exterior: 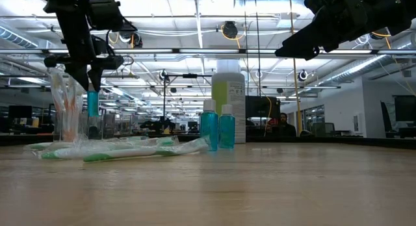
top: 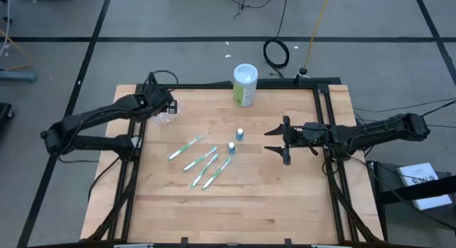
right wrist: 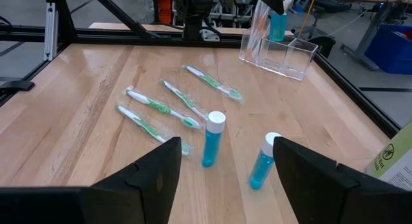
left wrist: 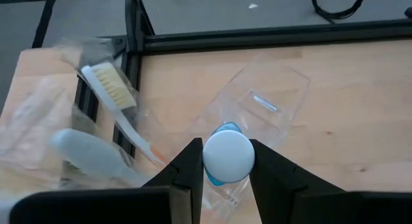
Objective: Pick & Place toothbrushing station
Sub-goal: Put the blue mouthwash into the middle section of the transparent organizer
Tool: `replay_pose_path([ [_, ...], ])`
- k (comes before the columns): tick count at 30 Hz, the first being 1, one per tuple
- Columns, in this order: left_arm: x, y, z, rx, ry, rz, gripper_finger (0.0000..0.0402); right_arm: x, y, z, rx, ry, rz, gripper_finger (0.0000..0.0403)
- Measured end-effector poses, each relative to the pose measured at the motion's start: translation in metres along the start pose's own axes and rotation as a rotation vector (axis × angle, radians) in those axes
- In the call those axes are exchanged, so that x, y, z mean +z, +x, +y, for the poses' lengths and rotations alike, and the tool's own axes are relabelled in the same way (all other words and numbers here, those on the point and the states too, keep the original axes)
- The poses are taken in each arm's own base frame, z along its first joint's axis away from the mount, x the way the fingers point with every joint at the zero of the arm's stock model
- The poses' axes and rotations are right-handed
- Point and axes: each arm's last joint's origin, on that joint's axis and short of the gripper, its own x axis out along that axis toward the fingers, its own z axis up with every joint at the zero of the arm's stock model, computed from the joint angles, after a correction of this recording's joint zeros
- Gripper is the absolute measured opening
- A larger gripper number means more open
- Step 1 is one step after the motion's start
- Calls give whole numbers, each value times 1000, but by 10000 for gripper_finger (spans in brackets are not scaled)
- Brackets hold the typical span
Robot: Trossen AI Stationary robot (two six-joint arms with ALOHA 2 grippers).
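Centrally on the table (top: 242,205), four wrapped green-and-white toothbrushes (top: 202,161) are seen lying loose, with two teal tubes (right wrist: 213,139) standing just beside them and a green-and-white canister (top: 245,85) at the far edge. Near the far left corner, a clear holder (right wrist: 278,53) is seen, pinkish brushes (exterior: 67,102) standing in it. A white-capped teal tube (left wrist: 227,155) is grasped by the left pincer (left wrist: 225,176) above the holder. The right pincer (right wrist: 225,163) is held released, above the table's right side.
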Motion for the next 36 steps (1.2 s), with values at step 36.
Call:
replay_pose_path([
  [36,-19,43,-10,29,-55,47,97,-1,0,0,3,4,7,238],
])
